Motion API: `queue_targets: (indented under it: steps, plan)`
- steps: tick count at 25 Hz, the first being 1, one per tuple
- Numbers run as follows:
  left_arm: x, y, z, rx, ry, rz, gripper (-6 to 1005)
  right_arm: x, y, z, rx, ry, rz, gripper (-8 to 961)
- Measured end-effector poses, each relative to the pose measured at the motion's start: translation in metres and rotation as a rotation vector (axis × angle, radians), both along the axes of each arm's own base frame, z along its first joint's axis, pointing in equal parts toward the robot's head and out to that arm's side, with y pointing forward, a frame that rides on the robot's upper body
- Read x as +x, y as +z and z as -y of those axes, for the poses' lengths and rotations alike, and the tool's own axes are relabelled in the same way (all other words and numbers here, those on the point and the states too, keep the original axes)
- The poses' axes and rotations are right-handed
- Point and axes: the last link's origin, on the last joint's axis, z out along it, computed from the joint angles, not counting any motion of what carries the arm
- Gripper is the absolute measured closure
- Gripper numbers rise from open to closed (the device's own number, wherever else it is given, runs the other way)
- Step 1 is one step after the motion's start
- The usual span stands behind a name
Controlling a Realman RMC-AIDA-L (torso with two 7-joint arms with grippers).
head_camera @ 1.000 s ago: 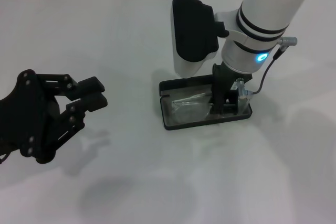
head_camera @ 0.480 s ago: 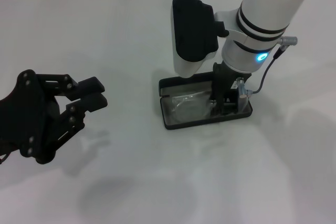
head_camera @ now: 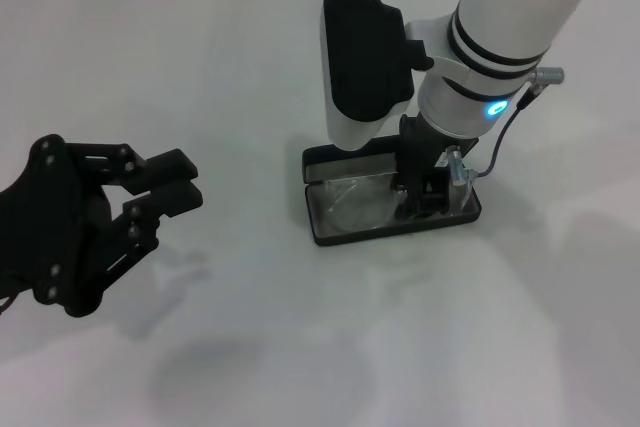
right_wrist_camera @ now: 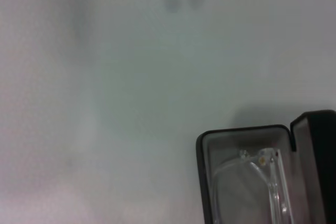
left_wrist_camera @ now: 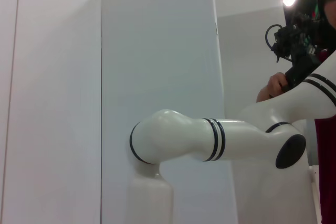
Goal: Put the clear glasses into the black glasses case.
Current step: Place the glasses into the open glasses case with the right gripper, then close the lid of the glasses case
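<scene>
The black glasses case (head_camera: 330, 232) lies open at the middle of the white table, its lid (head_camera: 345, 155) folded back on the far side. The clear glasses (head_camera: 352, 203) rest inside it on the lining, filling the left part. My right gripper (head_camera: 425, 190) reaches down into the right end of the case, over the end of the glasses, and its fingers stand apart. In the right wrist view the case (right_wrist_camera: 201, 177) shows with the glasses (right_wrist_camera: 261, 157) lying in it. My left gripper (head_camera: 178, 179) hovers parked at the far left, slightly open and holding nothing.
The right arm's white forearm and black wrist block (head_camera: 365, 47) hang over the far side of the case. The left wrist view shows only a white wall, the robot's arm (left_wrist_camera: 210, 140) and a person's hand far off.
The glasses have settled flatter into the case. My right gripper has shifted slightly left and away from the front rim. The left arm stayed put.
</scene>
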Motion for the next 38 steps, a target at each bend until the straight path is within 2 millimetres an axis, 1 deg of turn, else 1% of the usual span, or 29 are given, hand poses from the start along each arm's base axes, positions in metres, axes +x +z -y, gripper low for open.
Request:
queue_targets:
  steps: [11, 19, 25, 28, 32, 36, 38]
  plan:
    - [0.002, 0.003, 0.002, 0.003, -0.022, 0.013, 827, 0.002, 0.01, 0.012, 0.032, 0.04, -0.032, 650]
    - [0.001, 0.009, 0.004, 0.015, -0.027, 0.029, 826, -0.002, 0.012, 0.018, 0.038, 0.055, -0.069, 650]
    - [0.001, 0.009, 0.003, 0.011, -0.027, 0.029, 826, -0.001, 0.021, 0.028, 0.041, 0.045, -0.112, 650]
    - [0.002, 0.009, 0.003, 0.007, -0.028, 0.029, 825, 0.0, 0.03, 0.034, 0.054, 0.034, -0.154, 649]
    - [0.003, 0.01, 0.001, -0.008, -0.026, 0.03, 825, 0.006, 0.048, 0.044, 0.097, 0.01, -0.265, 649]
    - [0.006, 0.011, -0.003, -0.02, -0.033, 0.032, 825, 0.01, 0.083, 0.063, 0.157, 0.035, -0.443, 649]
    - [0.012, 0.012, -0.009, -0.035, -0.04, 0.037, 825, 0.016, 0.105, 0.077, 0.176, 0.037, -0.567, 649]
